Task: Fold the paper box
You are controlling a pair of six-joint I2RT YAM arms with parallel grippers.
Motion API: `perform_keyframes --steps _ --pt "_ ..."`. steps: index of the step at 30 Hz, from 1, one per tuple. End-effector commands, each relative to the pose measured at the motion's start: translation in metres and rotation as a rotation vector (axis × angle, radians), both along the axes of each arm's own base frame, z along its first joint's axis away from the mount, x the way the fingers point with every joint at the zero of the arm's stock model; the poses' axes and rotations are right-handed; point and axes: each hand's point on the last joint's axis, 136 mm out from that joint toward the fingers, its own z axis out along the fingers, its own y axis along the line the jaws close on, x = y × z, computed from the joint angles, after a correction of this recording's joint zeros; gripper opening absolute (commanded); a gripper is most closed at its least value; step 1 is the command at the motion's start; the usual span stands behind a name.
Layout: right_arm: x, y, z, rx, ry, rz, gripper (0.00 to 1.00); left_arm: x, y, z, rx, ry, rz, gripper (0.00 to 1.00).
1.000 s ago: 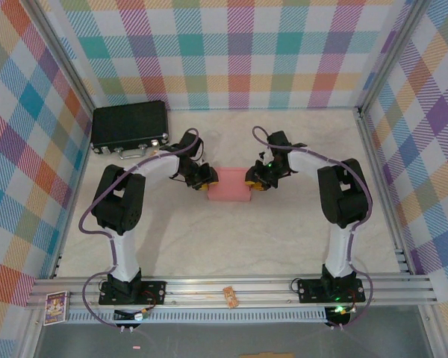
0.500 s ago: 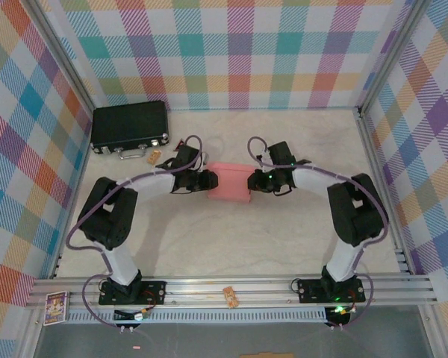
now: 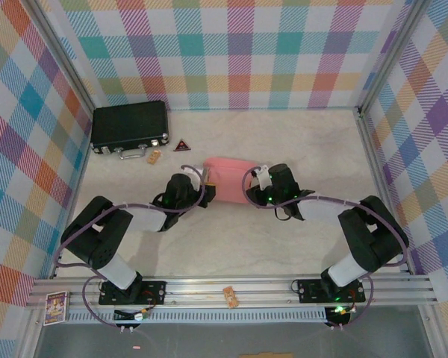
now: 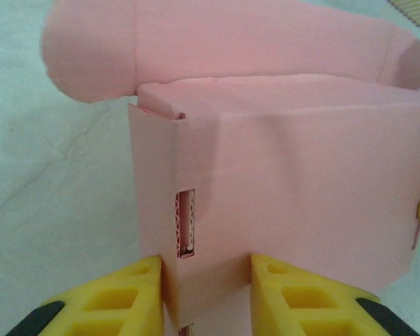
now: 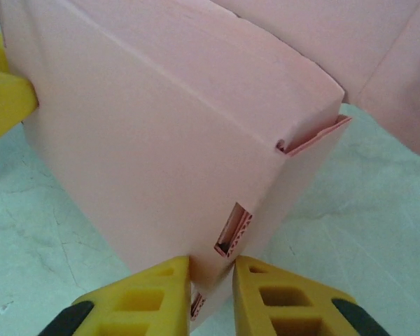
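Looking first at the paper box (image 3: 228,177), we find it standing near the middle of the table (image 3: 231,246), a salmon-pink card body already raised into a rectangular shape; from the left wrist view its long lid flap (image 4: 231,42), rounded at both ends, lies open beyond the body on the far side; a narrow slot (image 4: 185,222) shows in the end wall facing that camera, and a similar slot (image 5: 233,229) shows in the end wall seen from the right wrist. We see the left gripper (image 4: 205,280) clamped on the box's left end, its yellow fingers (image 4: 119,294) pressed to either side of the upright card wall; the right gripper (image 5: 211,280) grasps the opposite end the same way, its yellow fingers (image 5: 150,290) pinching the lower corner of that wall; so the box is held between the two arms, one at each end, with both arms stretched low over the table from the near edge. Farther out, a black hard case (image 3: 129,128) lies at the far left corner, well apart from the box; a small red triangle (image 3: 182,145) and a small tan piece (image 3: 154,156) lie near the case; plaid walls (image 3: 231,52) enclose the table, and an aluminium rail (image 3: 284,287) runs along its near edge.
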Motion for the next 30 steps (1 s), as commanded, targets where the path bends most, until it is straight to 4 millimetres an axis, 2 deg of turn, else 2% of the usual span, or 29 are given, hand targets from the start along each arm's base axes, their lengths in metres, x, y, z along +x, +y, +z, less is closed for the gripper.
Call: perform_keyframes --steps 1,6,13,20,25,26,30 --pt "-0.007 0.029 0.032 0.068 -0.165 0.132 0.22 -0.019 -0.033 0.053 -0.113 -0.243 -0.148 0.32" --pt "-0.016 0.026 0.035 0.058 -0.222 0.127 0.22 -0.038 -0.030 0.051 -0.114 -0.329 -0.165 0.30" --pt "-0.034 0.026 0.018 0.013 -0.268 0.162 0.22 -0.056 -0.033 0.023 -0.069 -0.337 -0.211 0.26" --pt "-0.045 0.023 0.011 -0.008 -0.311 0.163 0.21 -0.067 -0.033 0.003 -0.009 -0.320 -0.237 0.25" --pt "-0.050 0.019 0.000 -0.057 -0.322 0.179 0.22 -0.075 -0.028 -0.006 0.032 -0.323 -0.256 0.27" --pt "-0.049 0.020 0.005 -0.043 -0.349 0.173 0.23 -0.077 -0.029 -0.006 0.036 -0.324 -0.264 0.28" --pt "-0.051 0.018 0.003 -0.048 -0.349 0.171 0.26 -0.082 -0.026 -0.009 0.057 -0.331 -0.276 0.33"
